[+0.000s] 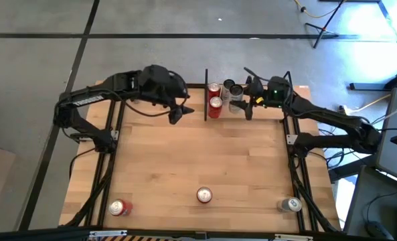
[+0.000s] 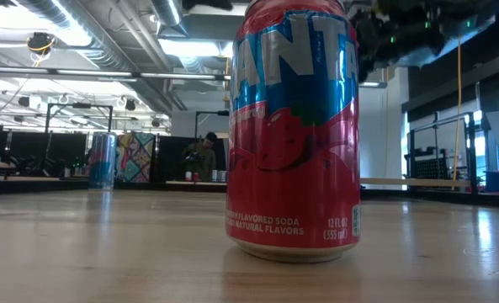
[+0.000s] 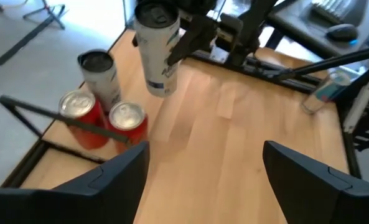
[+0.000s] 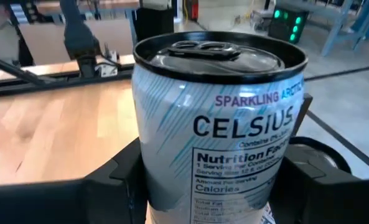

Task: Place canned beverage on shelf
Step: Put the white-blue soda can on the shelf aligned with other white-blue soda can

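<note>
**White slim can held above the shelf bay**

White and pale blue, the tall slim aluminium Celsius can [image 4: 218, 130] sits clamped between the two dark fingers of the right gripper [image 1: 242, 107], gripped across its mid-body and carried upright. In the left wrist view it hangs clear of the light wooden floor of the black metal-framed shelf [image 3: 22, 115], just beside a second slim silver can with a dark top [image 3: 100, 74] and near two red cans with silver lids [image 3: 103, 121] already standing in the bay.

I judge the can rigid but thin-walled, smooth and likely slippery, so a firm squeeze around the middle suits it; too hard would dent it. Being tall and narrow, it may tip if set down tilted.

The left gripper [image 3: 203, 174] waits near the shelf's side panel, fingers spread apart and empty.
</note>
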`<state>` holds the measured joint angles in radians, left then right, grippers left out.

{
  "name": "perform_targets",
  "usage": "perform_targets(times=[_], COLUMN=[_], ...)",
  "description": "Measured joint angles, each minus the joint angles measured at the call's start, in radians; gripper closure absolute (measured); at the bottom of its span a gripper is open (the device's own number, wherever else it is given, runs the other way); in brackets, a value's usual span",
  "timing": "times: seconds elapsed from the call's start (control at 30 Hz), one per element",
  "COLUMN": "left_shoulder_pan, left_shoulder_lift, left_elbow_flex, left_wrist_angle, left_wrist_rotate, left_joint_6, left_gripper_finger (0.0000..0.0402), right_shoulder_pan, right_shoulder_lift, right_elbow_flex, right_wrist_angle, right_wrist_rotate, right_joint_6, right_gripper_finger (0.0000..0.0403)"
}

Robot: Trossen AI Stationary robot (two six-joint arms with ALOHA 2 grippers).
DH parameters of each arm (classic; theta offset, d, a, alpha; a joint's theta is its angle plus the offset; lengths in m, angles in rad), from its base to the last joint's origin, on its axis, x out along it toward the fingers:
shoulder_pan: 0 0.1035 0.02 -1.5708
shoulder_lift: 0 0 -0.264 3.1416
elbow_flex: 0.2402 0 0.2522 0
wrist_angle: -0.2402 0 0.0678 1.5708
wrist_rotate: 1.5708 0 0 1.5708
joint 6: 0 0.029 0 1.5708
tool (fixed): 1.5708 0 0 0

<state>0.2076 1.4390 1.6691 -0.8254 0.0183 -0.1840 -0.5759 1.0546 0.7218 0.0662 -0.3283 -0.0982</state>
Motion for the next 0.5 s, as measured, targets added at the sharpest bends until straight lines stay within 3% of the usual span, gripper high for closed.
perform_targets(times=[0.5], left_shoulder_pan=[0.014], left_shoulder_lift=[0.0], left_elbow_flex=[-0.015], left_wrist_angle=[0.013], left_wrist_rotate=[0.023], left_joint_6=[-0.053], left_gripper_finger=[0.0108], right_shoulder_pan=[-0.088], right_shoulder_lift=[0.137], right_elbow_flex=[-0.242], right_wrist_angle=[0.476], right_wrist_rotate=[-0.1], right_joint_6=[0.011], right_gripper_finger=[0.0186])
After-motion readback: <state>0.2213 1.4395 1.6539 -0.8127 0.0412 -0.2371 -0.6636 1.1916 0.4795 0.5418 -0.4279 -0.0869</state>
